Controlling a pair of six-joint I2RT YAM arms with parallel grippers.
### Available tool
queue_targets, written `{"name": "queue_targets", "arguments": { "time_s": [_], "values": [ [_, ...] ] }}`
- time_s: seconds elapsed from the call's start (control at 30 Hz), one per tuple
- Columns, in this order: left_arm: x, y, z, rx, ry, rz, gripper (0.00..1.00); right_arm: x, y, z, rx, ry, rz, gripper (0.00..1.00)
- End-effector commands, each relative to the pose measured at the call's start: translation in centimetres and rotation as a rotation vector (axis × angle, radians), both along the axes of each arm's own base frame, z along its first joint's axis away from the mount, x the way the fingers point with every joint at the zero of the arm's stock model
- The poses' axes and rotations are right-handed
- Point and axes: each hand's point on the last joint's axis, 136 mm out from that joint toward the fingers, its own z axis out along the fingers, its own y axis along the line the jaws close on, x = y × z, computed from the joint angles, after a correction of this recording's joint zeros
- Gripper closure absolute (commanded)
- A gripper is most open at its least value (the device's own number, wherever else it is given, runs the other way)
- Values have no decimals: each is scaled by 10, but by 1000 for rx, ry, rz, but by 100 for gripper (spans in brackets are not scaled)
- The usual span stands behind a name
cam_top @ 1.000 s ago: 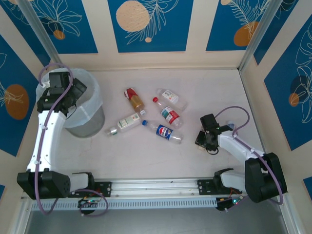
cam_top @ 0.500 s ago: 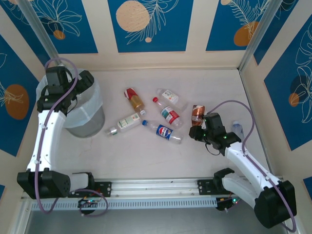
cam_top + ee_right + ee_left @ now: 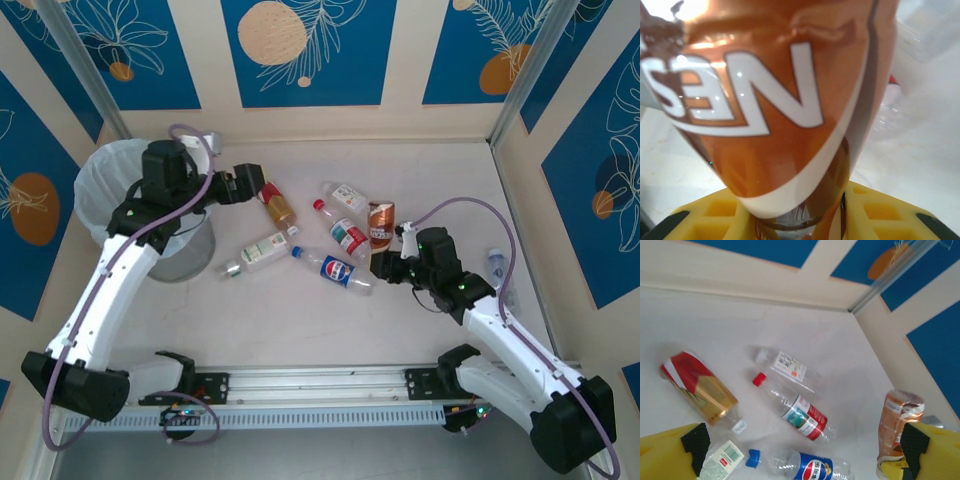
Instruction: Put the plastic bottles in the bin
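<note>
Plastic bottles: a brown bottle point(image 3: 380, 222) stands upright, clamped in the right fingers point(image 3: 715, 212), right of five more lying mid-tabletop point(image 3: 300, 320).
Its narrow end points down into the grip; close up, its label is upside down and cut off. The Pepsi bottle point(image 3: 337, 270) and red-white bottle point(image 3: 343, 233) point their caps far-left, the green-white bottle point(image 3: 260, 252) near-left, the red-orange bottle point(image 3: 275, 203) near-right. The left fingers point(image 3: 670, 455) are spread wide just right of the bin point(image 3: 190, 255), which the left arm partly hides.
</note>
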Motion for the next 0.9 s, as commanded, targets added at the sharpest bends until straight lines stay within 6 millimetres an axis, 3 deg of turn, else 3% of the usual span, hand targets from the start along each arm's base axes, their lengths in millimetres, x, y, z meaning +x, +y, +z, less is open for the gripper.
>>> {"name": "queue_targets", "arguments": {
  "time_s": [0.0, 0.1, 0.17, 0.27, 0.47, 0.7, 0.87],
  "values": [
    [12, -9, -32, 36, 48, 1, 1, -3, 31, 45, 83, -151, 149, 100],
    [12, -26, -44, -37, 60, -78, 1, -6, 48, 59, 113, -193, 214, 100],
    [-1, -56, -35, -153, 20, -235, 1, -9, 60, 68, 132, -208, 260, 100],
    [-24, -85, -28, -176, -37, -377, 1, -8, 76, 78, 138, -229, 299, 100],
    [-47, -102, -8, -287, -124, -494, 1, -4, 101, 86, 164, -215, 355, 100],
    [-54, -122, -12, -279, -129, -555, 1, -2, 122, 94, 189, -200, 397, 100],
    [-48, -132, -17, -216, -132, -511, 1, 5, 130, 88, 131, -171, 367, 100]
  ]
}}
